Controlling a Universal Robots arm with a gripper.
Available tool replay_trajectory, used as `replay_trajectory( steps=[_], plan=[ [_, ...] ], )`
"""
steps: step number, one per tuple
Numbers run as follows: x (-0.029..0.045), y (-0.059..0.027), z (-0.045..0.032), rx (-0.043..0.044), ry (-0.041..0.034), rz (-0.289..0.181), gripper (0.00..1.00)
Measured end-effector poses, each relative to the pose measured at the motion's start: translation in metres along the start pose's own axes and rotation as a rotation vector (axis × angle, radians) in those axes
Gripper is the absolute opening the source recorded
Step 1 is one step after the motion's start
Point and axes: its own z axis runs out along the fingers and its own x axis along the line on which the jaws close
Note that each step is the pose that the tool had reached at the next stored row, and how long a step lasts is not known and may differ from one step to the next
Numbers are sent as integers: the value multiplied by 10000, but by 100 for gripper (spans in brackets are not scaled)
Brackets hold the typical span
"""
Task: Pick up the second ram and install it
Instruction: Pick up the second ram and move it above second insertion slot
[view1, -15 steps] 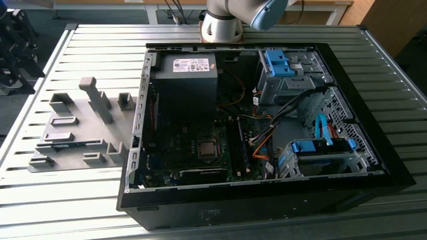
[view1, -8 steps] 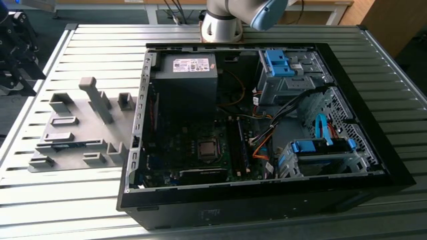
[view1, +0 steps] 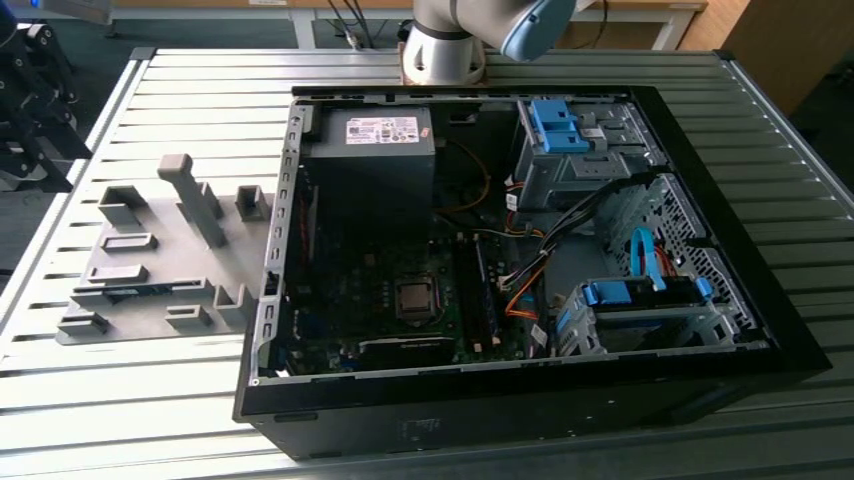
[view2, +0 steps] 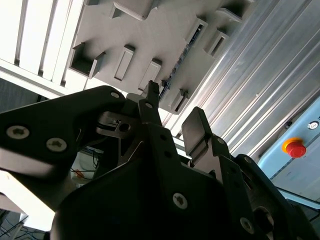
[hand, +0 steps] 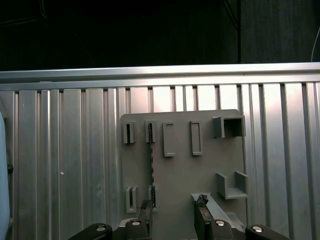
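The second ram (hand: 151, 165) stands on edge in the slotted holders of a grey fixture plate (hand: 190, 175). Seen from above it is a thin dark line. In the second wrist view the ram (view2: 176, 67) runs across the same plate (view2: 150, 35). In the exterior view it is a blue-green strip (view1: 136, 291) on the plate (view1: 147, 315), at that view's left beside the computer case. My gripper (hand: 173, 206) hovers above the plate's near end, open, with nothing between its fingers (hand: 201, 202). One finger lines up close to the ram's end. The second wrist view also shows the gripper (view2: 172, 112) open.
The open computer case (view1: 534, 400) lies on the slatted aluminium table (view1: 187, 90), with the motherboard's processor socket (view1: 416, 298), memory slots (view1: 478, 290), a power supply (view1: 374, 135) and blue drive brackets (view1: 641, 295). Upright grey holders (view1: 194, 195) rise from the plate. A red stop button (view2: 295, 147) sits on a blue panel.
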Motion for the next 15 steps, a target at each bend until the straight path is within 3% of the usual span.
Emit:
replay_trajectory(
  steps=[15],
  plan=[
    [41,13,127,8,-12,5,46]
  ],
)
